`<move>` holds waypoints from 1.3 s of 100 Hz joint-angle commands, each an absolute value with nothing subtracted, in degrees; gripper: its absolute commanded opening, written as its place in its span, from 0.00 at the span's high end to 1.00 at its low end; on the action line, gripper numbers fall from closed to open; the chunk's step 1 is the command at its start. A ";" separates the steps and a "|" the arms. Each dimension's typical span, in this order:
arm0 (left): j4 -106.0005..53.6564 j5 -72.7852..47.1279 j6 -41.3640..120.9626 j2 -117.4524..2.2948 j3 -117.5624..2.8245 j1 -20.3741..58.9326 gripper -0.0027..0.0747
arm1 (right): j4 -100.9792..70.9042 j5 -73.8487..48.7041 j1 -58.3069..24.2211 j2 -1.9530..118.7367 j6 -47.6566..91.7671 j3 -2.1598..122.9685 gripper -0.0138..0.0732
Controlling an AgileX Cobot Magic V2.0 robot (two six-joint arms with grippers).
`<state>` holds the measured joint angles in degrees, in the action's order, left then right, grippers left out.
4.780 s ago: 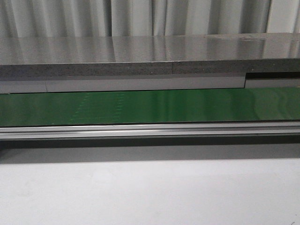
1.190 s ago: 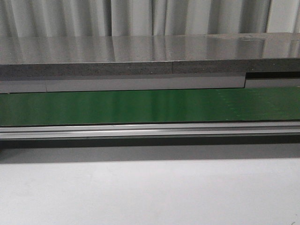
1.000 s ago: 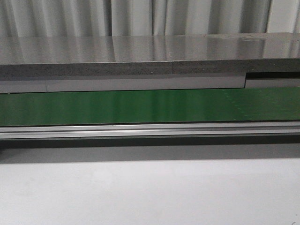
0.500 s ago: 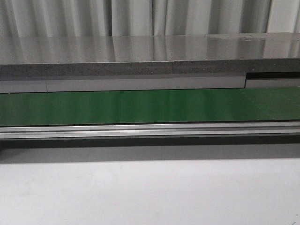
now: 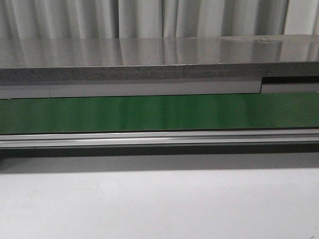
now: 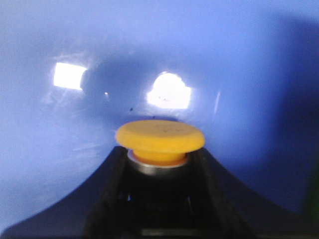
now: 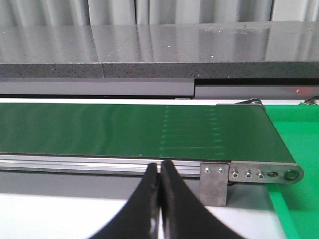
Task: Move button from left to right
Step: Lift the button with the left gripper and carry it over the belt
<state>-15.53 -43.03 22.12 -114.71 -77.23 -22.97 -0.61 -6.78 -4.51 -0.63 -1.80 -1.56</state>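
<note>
The white surface (image 5: 159,204) is seen across the foreground of the front view, bounded behind by an aluminium rail (image 5: 159,138), a green conveyor belt (image 5: 159,113) and a grey stone ledge (image 5: 149,62), with pale curtains (image 5: 149,17) at the back. In the right wrist view the belt's end roller bracket (image 7: 259,174) is shown, with a green mat (image 7: 299,144) beside it. A glossy blue container wall (image 6: 224,74) fills the left wrist view. The button (image 6: 160,138) is held close before it, its yellow cap uppermost, clamped between the fingers of the left tool (image 6: 158,199). The right tool (image 7: 159,199) is seen with its fingers pressed together, holding nothing. Against the earliest front view, the pale marks on the green belt left of centre are gone; neither arm is visible there.
</note>
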 commanded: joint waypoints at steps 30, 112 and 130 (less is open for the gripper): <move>-20.08 -45.18 21.96 -99.24 -78.71 -22.33 0.99 | 0.00 -2.07 -4.29 -1.83 -1.83 -0.70 0.92; -11.94 -45.45 14.16 -97.29 -78.52 -8.52 0.99 | 0.00 -2.07 -4.29 -1.83 -1.83 -0.70 0.92; -11.40 -45.30 13.83 -97.42 -77.95 -8.48 0.99 | 0.00 -2.07 -4.29 -1.83 -1.83 -0.70 0.92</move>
